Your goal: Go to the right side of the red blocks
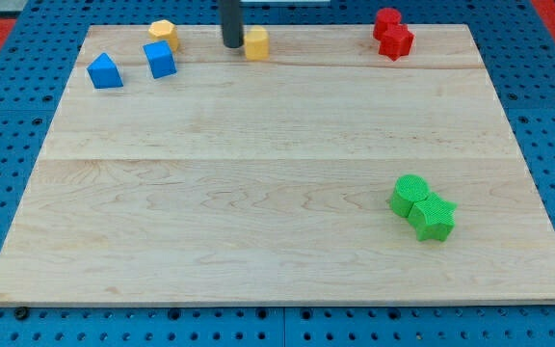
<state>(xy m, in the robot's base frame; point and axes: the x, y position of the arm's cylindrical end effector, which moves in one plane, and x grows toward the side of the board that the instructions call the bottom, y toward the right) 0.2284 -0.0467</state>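
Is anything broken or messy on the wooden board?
Nothing looks broken or spilled. The blocks sit in tidy pairs: two red blocks at the view's top right, two green lower right, two blue top left, two yellow up top. My tip rests just left of one yellow block.

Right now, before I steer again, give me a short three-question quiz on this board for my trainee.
1. True or false: my tip touches the red blocks.
2. Which block sits right beside my tip? A) yellow block B) green star C) blue cube
3. Fill in: the two green blocks sit toward the view's ______ right.

Key: 1 false, my tip is far to the view's left of them. 2 A. 3 bottom.
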